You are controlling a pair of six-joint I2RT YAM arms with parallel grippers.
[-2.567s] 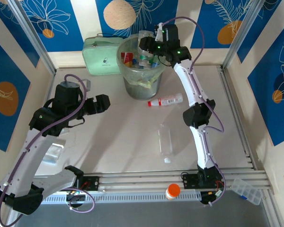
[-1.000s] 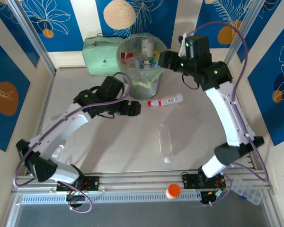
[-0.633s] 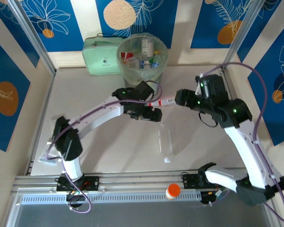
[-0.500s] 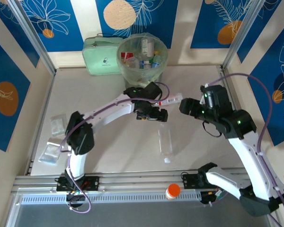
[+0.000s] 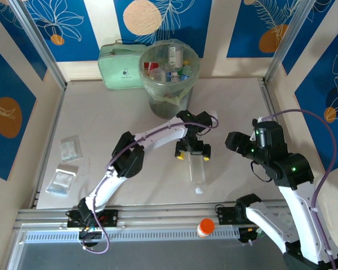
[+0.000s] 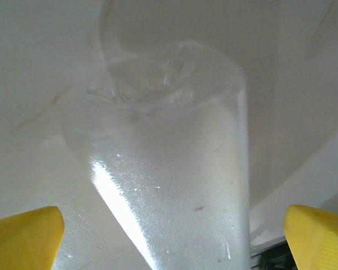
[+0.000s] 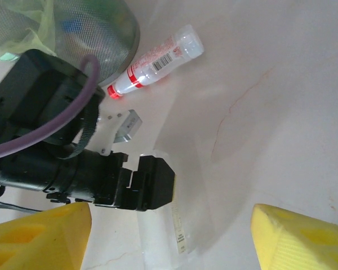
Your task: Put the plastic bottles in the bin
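Note:
A clear bottle [image 5: 198, 170] lies on the table, its white cap [image 5: 198, 191] toward the near edge. My left gripper [image 5: 193, 157] hangs open over its far end, one yellow fingertip [image 6: 23, 235] on each side of the bottle [image 6: 174, 185], apart from it. A red-capped bottle [image 7: 158, 58] lies beside the bin [image 7: 96, 34]. The bin [image 5: 153, 85] at the back holds several bottles. My right gripper [image 5: 234, 140] is open to the right, holding nothing, and looks down on the left gripper [image 7: 146, 183] and the clear bottle [image 7: 158, 233].
A mint-green case [image 5: 119, 67] leans to the left of the bin. Two small plastic bags [image 5: 70, 149] lie at the left. An orange-capped jar [image 5: 205, 227] stands on the front rail. The left arm [image 5: 152, 135] stretches across the table's middle.
The left arm swung from the left side past the bin and out over the clear bottle. The right arm drew back from the bin to the near right.

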